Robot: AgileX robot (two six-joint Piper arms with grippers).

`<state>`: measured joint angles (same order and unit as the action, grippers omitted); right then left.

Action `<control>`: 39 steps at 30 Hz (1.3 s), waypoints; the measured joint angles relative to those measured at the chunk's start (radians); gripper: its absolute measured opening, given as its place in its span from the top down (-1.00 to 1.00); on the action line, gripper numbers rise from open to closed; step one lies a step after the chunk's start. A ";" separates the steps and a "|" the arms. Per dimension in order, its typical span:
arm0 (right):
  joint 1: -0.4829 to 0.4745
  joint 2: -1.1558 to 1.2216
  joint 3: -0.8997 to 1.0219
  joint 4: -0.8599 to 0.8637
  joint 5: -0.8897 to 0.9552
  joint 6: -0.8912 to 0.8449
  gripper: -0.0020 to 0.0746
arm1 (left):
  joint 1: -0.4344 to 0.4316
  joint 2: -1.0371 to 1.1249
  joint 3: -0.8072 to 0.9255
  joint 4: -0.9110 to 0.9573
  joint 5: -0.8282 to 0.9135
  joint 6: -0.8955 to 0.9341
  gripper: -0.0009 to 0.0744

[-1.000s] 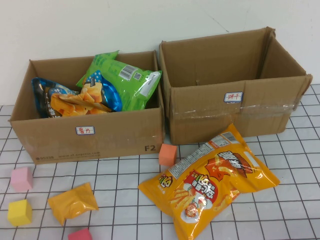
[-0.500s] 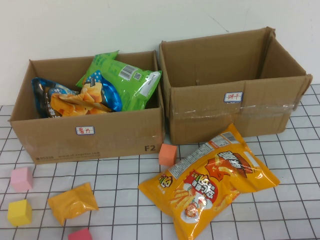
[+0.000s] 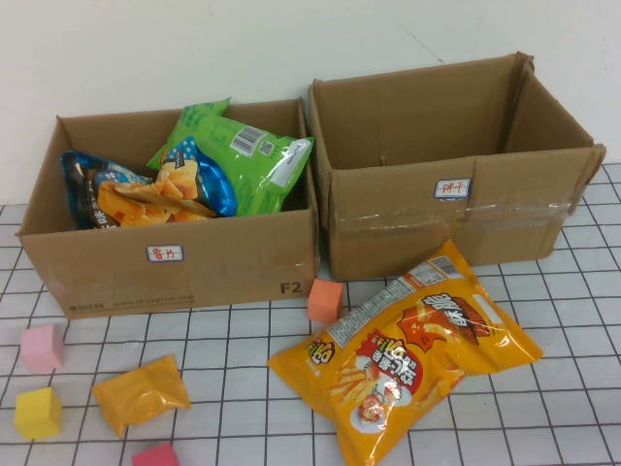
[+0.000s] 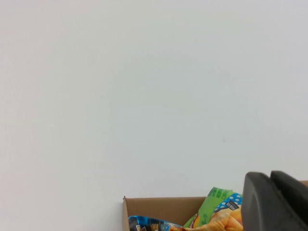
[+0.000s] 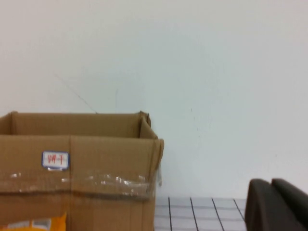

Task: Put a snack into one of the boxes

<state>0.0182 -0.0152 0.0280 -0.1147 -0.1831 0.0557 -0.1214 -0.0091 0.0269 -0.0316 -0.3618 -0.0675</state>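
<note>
A large orange snack bag lies flat on the gridded table in front of the right cardboard box, whose inside looks empty. A small orange packet lies at the front left. The left box holds a green bag and a blue bag. Neither arm shows in the high view. My left gripper is raised, with its fingers together and nothing between them, facing the left box. My right gripper also has its fingers together and is empty, beside the right box.
Foam cubes lie on the table: pink, yellow, orange and red at the front edge. A white wall stands behind the boxes. Open grid shows at the front right.
</note>
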 joint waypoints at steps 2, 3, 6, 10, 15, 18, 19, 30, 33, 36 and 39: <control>0.000 0.000 0.000 0.000 -0.019 0.000 0.95 | 0.000 0.000 0.000 -0.004 -0.002 -0.007 0.98; 0.000 0.000 0.000 0.000 -0.029 0.000 0.95 | 0.000 0.000 0.000 -0.007 -0.002 -0.013 0.98; 0.000 0.000 0.000 0.000 -0.063 -0.002 0.95 | 0.000 0.000 0.000 -0.007 -0.002 -0.028 0.98; 0.000 0.000 0.000 0.000 -0.088 -0.004 0.95 | 0.000 0.000 0.000 -0.010 -0.002 -0.039 0.98; 0.000 0.000 -0.009 0.000 -0.065 -0.004 0.95 | 0.000 0.000 0.000 -0.020 -0.028 -0.039 0.98; 0.000 0.000 -0.061 0.000 0.011 -0.004 0.95 | 0.000 0.000 -0.008 -0.020 0.039 -0.033 0.98; 0.000 0.000 -0.086 0.000 0.036 -0.004 0.95 | 0.000 0.000 -0.025 -0.020 0.101 -0.026 0.98; 0.000 0.103 -0.372 0.000 0.404 -0.056 0.95 | 0.000 0.116 -0.392 -0.016 0.899 -0.065 0.98; 0.000 0.165 -0.412 0.002 0.474 -0.112 0.95 | 0.000 0.195 -0.438 -0.020 0.985 -0.071 0.98; 0.000 0.248 -0.444 0.033 0.575 -0.204 0.95 | 0.000 0.256 -0.444 -0.015 0.999 -0.071 0.98; 0.000 0.339 -0.464 0.085 0.690 -0.313 0.95 | 0.000 0.298 -0.424 -0.007 0.992 -0.066 0.98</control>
<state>0.0182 0.3235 -0.4360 -0.0301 0.5070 -0.2577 -0.1214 0.2893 -0.3967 -0.0385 0.6300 -0.1340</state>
